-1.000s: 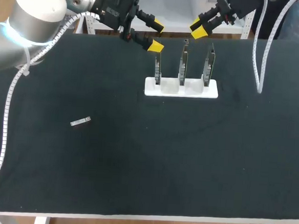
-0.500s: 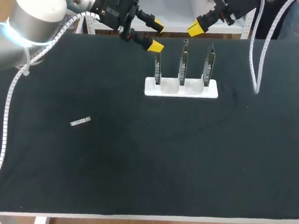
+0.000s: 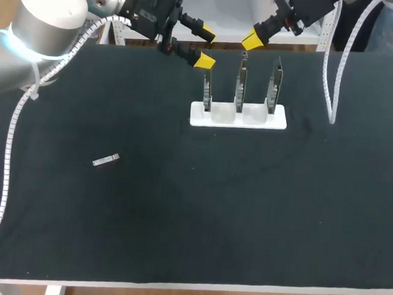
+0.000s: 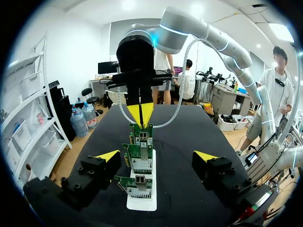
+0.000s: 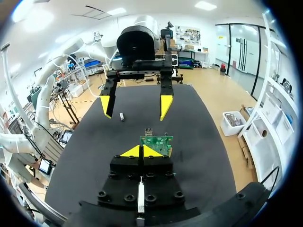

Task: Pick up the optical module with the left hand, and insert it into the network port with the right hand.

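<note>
Silver optical module (image 3: 105, 161) flat on table (image 3: 178, 220) | left hand (image 3: 205, 47) spread, empty | right hand (image 3: 250, 38) closed, empty

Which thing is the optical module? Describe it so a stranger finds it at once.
Start at the black table: at its far side a white stand holds three upright circuit boards. Well left of that stand, nearer the front edge, the optical module lies flat. It is the only small silver bar, alone with nothing touching it.
</note>
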Controlling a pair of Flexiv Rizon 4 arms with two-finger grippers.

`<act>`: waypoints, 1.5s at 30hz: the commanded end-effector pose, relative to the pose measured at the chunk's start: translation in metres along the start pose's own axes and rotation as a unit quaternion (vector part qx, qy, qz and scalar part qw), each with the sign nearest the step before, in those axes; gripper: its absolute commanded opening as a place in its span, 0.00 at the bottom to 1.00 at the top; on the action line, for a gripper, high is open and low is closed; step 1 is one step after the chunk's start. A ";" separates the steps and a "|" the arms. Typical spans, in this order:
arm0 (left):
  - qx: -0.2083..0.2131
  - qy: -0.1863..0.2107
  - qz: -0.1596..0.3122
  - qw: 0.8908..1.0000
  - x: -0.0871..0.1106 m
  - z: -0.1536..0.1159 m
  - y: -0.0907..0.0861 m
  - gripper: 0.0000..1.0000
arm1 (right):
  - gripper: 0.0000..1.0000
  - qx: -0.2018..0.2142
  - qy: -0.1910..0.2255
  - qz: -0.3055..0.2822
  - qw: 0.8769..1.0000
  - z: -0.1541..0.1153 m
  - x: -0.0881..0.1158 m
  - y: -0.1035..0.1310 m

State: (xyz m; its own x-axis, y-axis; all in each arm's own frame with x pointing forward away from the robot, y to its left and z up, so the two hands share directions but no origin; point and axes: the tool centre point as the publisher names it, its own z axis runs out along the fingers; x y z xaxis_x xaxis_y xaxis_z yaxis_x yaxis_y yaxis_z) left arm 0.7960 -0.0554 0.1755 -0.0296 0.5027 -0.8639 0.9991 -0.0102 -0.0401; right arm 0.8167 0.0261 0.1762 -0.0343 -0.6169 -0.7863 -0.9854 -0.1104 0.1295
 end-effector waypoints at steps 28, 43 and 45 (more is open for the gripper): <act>0.001 0.001 0.001 1.000 0.000 0.000 0.001 1.00 | 0.00 -0.044 0.008 0.014 0.999 0.011 0.009 -0.015; 0.001 0.001 0.001 1.000 0.000 0.000 0.001 1.00 | 0.00 -0.048 0.013 0.028 0.998 0.017 0.019 -0.012; 0.001 0.001 0.001 1.000 0.000 0.000 0.001 1.00 | 0.00 -0.047 0.013 0.029 0.998 0.016 0.019 -0.012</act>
State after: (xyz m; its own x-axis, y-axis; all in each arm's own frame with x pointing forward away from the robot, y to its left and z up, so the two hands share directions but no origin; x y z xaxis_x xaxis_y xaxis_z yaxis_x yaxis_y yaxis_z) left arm 0.7960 -0.0554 0.1755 -0.0296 0.5027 -0.8639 0.9991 -0.0102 -0.0401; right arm 0.8175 0.0284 0.1492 -0.0845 -0.6431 -0.7611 -0.9822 -0.0749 0.1723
